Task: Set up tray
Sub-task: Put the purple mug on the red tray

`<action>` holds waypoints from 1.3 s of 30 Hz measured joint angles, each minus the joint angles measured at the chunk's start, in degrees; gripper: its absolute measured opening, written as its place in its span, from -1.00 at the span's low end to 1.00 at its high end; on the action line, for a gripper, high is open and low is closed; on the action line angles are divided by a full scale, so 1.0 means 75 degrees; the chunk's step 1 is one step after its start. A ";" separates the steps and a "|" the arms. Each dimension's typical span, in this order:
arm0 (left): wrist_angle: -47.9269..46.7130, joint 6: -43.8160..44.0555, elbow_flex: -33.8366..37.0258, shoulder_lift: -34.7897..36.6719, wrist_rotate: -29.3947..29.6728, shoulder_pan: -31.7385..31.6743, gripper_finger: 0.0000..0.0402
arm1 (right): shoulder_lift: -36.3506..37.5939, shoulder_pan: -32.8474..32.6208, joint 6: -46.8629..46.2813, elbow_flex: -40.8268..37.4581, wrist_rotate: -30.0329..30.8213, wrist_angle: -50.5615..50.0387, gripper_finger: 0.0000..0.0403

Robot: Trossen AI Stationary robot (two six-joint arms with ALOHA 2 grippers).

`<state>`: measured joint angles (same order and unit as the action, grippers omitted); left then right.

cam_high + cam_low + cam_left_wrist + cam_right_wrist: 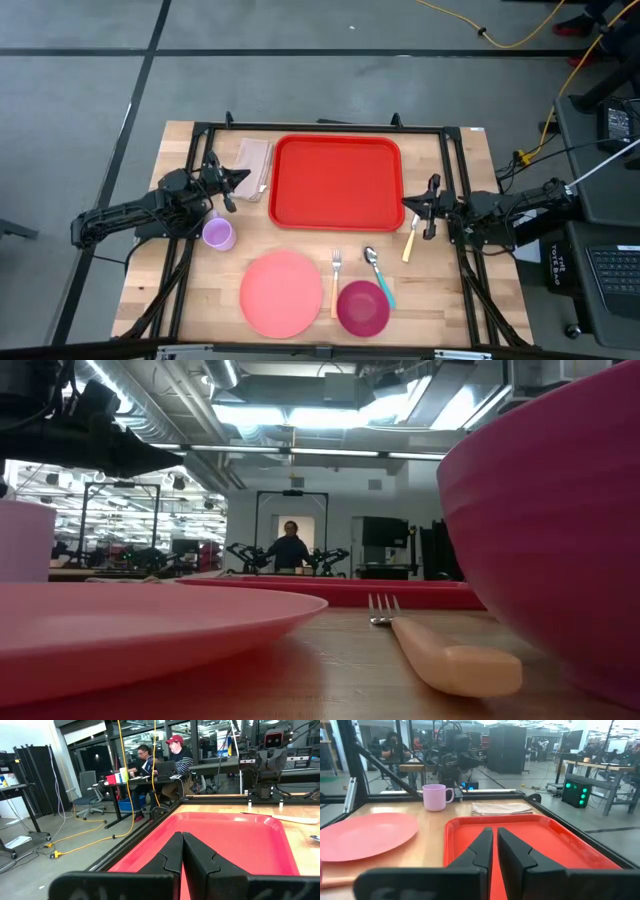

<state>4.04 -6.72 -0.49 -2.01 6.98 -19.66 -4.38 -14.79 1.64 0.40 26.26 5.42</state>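
A red tray [337,182] is seen lying flat at the far middle of a wooden table [450,300]. The left gripper [236,179] is held just beside the tray's left edge, its jaws pressed together and empty. The right gripper [410,203] is held at the tray's right edge, its jaws nearly together with nothing between them. A folded napkin [254,156] lies left of the tray, and a purple cup [219,234] is set nearer. A pink plate [281,293], fork [336,280], spoon [377,272] and magenta bowl [363,307] are lined along the near edge. A knife [410,243] lies right of the tray.
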 joint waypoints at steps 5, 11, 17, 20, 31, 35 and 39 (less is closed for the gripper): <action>0.0004 0.0000 0.0002 -0.0001 -0.0001 -0.0001 -0.98 | 0.0006 -0.0002 -0.0189 -0.0002 0.0024 0.0165 -0.84; 0.0067 0.0013 0.0002 -0.0002 -0.0053 0.0000 -0.98 | 0.0003 -0.0003 -0.0177 -0.0003 0.0024 0.0160 -0.84; 0.0069 0.0260 0.0000 -0.0002 -0.0501 0.0002 -0.98 | 0.0003 -0.0001 -0.0195 -0.0002 0.0022 -0.0050 -0.84; 0.0122 0.0479 0.0000 -0.0002 -0.0582 0.0006 -0.99 | 0.0000 -0.0002 -0.0209 0.0000 0.0021 -0.0053 -0.84; 0.0047 0.0689 -0.0300 -0.0661 -0.0673 0.0119 -0.99 | -0.0596 0.0000 0.0037 0.0002 0.0825 0.0601 -0.96; 0.0060 0.0409 -0.0764 -0.1105 -0.0526 0.0174 -0.99 | -0.1179 0.0107 0.0059 0.0460 0.0824 0.0601 -0.95; 0.0038 0.0318 -0.1160 -0.1585 -0.0733 0.0175 -0.99 | -0.1908 0.0221 0.0071 0.1059 0.0812 0.0573 -0.98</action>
<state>4.32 -4.33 -9.19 -13.89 1.48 -18.35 -18.69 -13.13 2.17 8.34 32.35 9.72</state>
